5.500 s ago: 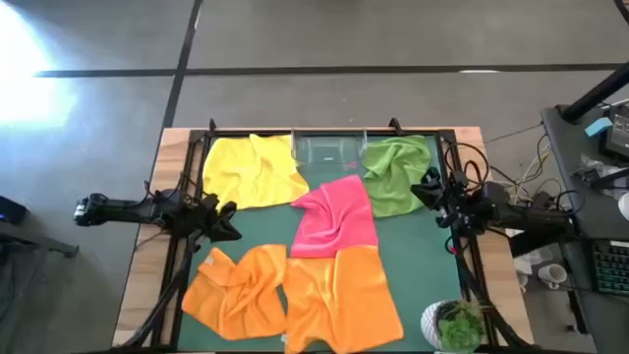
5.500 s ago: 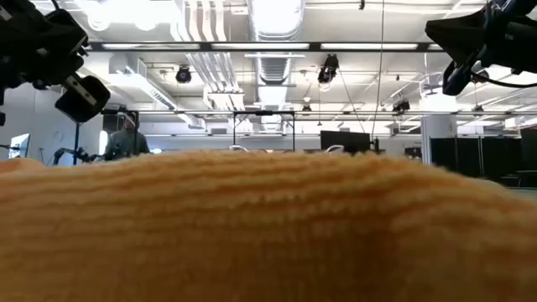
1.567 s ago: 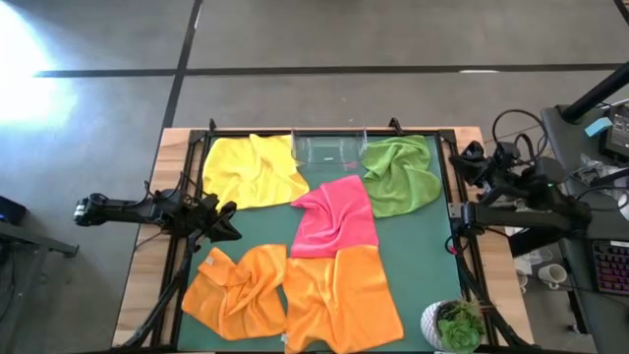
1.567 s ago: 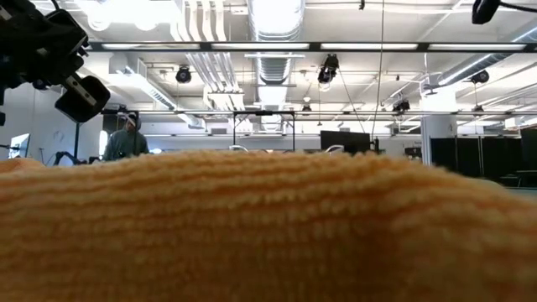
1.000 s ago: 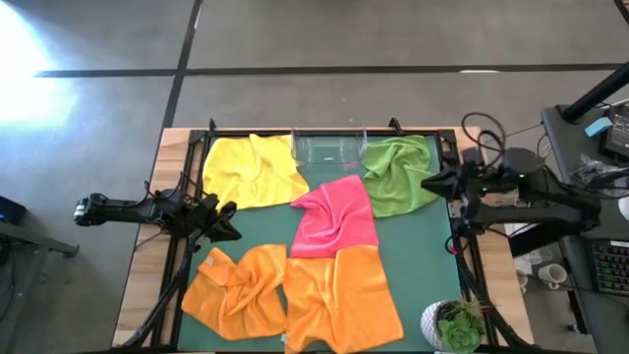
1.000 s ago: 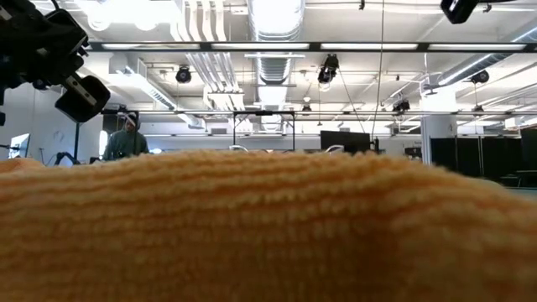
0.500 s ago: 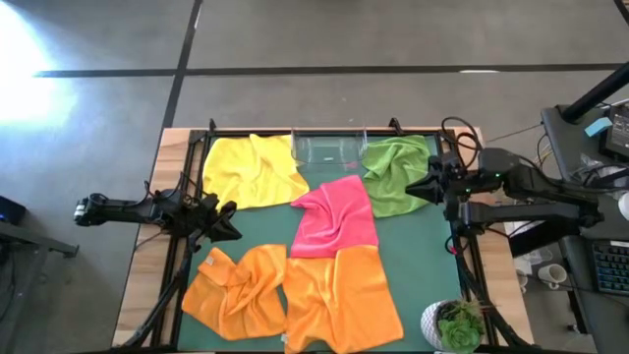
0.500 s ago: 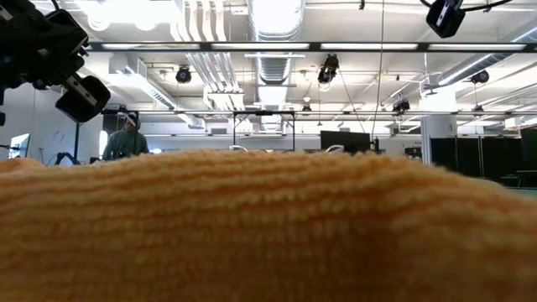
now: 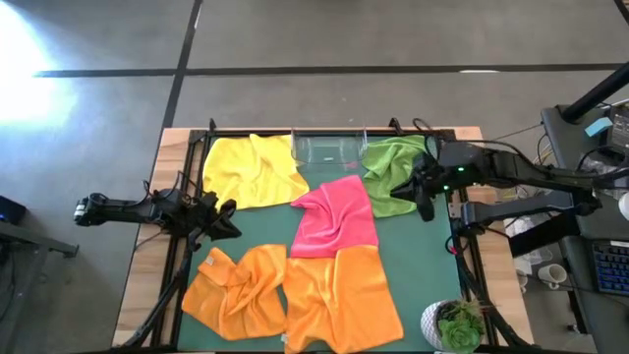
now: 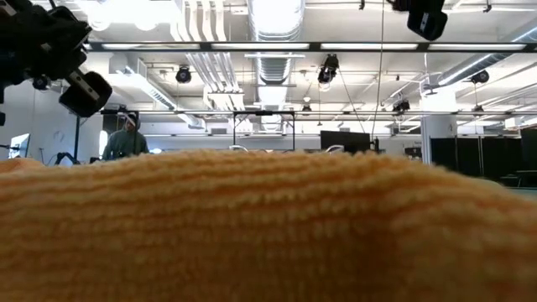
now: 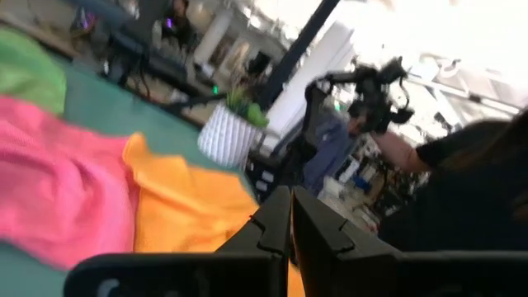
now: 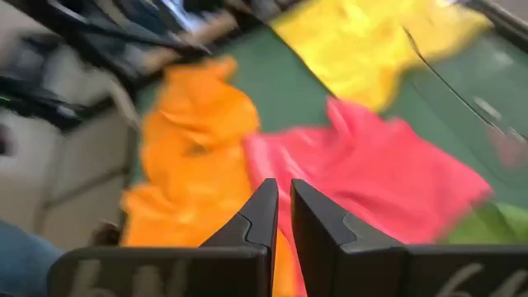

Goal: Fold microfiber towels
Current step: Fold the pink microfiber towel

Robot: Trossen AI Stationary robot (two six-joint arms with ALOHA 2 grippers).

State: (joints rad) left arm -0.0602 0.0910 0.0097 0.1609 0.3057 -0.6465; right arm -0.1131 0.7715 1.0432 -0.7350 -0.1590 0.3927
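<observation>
Green baize-like matting [image 9: 403,256] covers the table, and on it we see five microfiber towels spread out. We find the yellow towel [image 9: 251,169] at the far left, the green towel [image 9: 396,172] at the far right, and the clear plastic tray [image 9: 328,148] between them against the far edge. We see the pink towel [image 9: 335,213] in the middle, its near edge touching the flat orange towel [image 9: 340,295], while the crumpled orange towel [image 9: 234,290] lies just beside that one at the near left.

We see the right arm stretched in from the table's right side, bent at the elbow, with the right gripper [image 9: 420,189] hanging over the right part of the green towel. In its wrist view the right gripper [image 12: 280,208] shows its two fingers drawn close together with only a narrow slit between them and nothing held; beyond them lie the pink, orange and yellow cloths.

We see the left arm lying low and straight along the left side, the left gripper [image 9: 223,220] near the table's left edge, between the yellow towel and the crumpled orange one. In its own view the left gripper [image 11: 289,216] has its fingers pressed together, empty.

A potted plant [image 9: 454,326] stands at the near right corner. In the low view orange cloth fills the foreground, and a person [image 10: 125,141] stands far off in the room.
</observation>
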